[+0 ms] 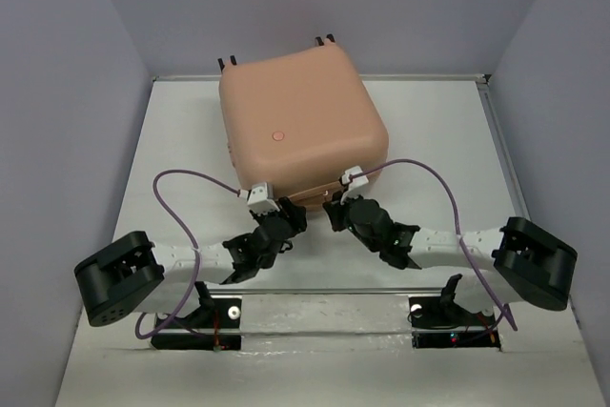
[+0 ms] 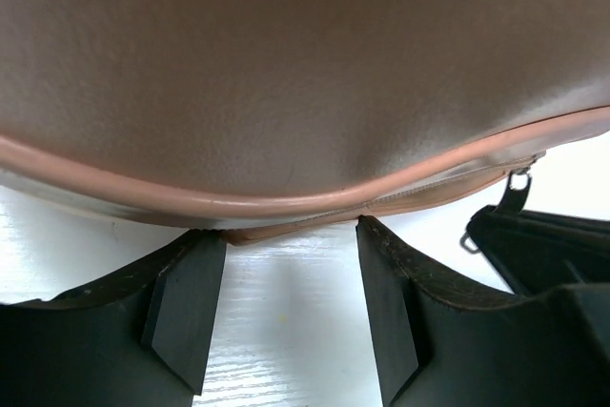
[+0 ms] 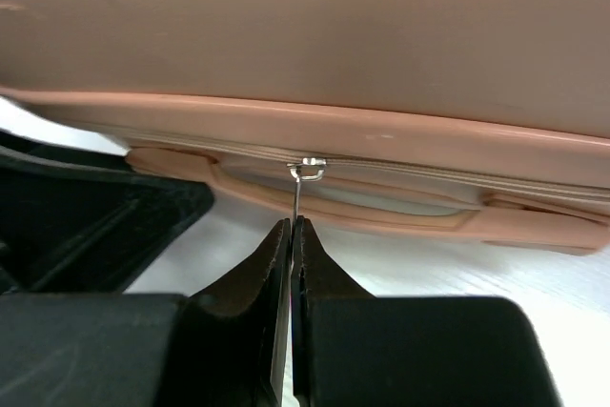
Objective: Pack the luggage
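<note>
The luggage (image 1: 300, 116) lay flat and zipped shut on the bench (image 1: 448, 140), in the middle of the far half, just ahead of both arms. Its broad lid faced up, with a small round button (image 1: 278, 136) near the centre. The wheels (image 1: 227, 63) stuck out from the far edge toward the back wall, and the side with the handle (image 3: 534, 224) faced the arms. From above the shell looked close to square, so its long axis was hard to settle. If anything it ran from near to far, from handle to wheels. The whole case was turned slightly, with its far right corner reaching deeper than its far left.

The right tool (image 3: 291, 226) was at the near side, right of centre. Its fingers were clenched together on the thin metal zipper pull (image 3: 299, 199). The pull hung from the slider on the zip, directly above the handle.

The left tool (image 2: 286, 233) was at the near left corner. It was released, with its fingers (image 2: 186, 302) spread apart and nothing between them. The tips came up to the lower rim of the shell, under the curved corner. Whether they actually touched it could not be told. White bench showed through the gap between the fingers.
</note>
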Tool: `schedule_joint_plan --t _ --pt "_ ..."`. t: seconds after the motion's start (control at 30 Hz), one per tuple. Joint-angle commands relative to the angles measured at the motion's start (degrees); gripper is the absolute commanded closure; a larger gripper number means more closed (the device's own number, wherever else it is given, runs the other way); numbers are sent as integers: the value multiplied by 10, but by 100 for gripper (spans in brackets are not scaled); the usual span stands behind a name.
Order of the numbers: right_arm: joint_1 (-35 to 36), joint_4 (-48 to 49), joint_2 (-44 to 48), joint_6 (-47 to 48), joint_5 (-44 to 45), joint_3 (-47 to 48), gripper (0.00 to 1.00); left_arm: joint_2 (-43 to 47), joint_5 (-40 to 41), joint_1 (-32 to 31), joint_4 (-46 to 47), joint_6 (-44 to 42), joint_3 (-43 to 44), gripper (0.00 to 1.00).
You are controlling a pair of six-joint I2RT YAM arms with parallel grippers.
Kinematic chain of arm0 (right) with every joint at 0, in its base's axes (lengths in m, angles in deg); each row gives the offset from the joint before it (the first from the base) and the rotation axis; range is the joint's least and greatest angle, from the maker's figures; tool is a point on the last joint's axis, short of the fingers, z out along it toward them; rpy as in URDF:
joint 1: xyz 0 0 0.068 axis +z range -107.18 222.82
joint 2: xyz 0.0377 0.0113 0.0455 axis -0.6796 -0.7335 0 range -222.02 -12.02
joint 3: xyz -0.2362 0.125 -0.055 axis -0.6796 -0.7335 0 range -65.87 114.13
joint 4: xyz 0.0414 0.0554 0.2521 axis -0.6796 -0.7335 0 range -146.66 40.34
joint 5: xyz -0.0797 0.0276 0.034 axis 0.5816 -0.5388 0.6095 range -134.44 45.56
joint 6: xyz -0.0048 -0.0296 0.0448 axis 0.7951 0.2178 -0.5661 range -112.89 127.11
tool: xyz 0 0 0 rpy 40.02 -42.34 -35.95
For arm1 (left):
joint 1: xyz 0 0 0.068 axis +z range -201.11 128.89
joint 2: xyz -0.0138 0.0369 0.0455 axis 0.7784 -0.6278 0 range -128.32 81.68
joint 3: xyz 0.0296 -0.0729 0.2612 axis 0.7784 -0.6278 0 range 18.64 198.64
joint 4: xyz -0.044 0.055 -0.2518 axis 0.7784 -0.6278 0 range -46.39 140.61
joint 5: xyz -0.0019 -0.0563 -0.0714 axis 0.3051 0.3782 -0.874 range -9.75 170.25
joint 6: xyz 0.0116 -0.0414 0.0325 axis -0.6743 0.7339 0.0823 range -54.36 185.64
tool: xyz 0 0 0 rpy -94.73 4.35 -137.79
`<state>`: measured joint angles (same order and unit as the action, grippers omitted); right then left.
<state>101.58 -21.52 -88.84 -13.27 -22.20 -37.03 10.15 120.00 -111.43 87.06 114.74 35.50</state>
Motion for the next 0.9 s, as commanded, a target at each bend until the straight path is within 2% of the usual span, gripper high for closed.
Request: schedule_joint_plan --t 0.0,0.07,0.17,0.27,0.33,0.37,0.47,0.5,0.6,0.63,0.7,0.73,0.87 --pt "86 -4 -53 -5 -75 47 93 -6 -34 4 79 -13 34 47" --pt "130 -21 -82 19 -76 96 93 -5 -40 4 83 -17 34 48" --pt "178 -18 -92 25 -93 122 93 3 -47 4 86 -30 34 48" --pt "195 -27 -92 12 -89 126 93 22 -52 4 85 -48 28 46" --pt "195 -28 -74 -14 -62 101 93 44 -55 4 60 -49 16 37" --pt "195 -27 -66 -16 -49 89 93 80 -55 4 47 -45 8 26" --pt "178 -46 -37 -32 -33 56 93 153 -62 4 -24 -41 -21 8" --pt "178 -48 -29 -33 -34 48 93 205 -66 4 -47 -44 -25 3" --pt "166 -59 6 -41 -24 24 93 319 -50 4 -188 -47 -16 1" --pt "166 -61 16 -41 -23 17 93 348 -40 4 -264 -48 -2 1" --pt "160 -68 46 -43 -23 -1 93 421 4 11 -338 -49 22 1" --pt "160 -73 54 -44 -22 -6 93 433 22 16 -402 -50 62 1" --pt "160 -110 104 -55 -14 -25 93 389 0 70 -461 -95 191 1"
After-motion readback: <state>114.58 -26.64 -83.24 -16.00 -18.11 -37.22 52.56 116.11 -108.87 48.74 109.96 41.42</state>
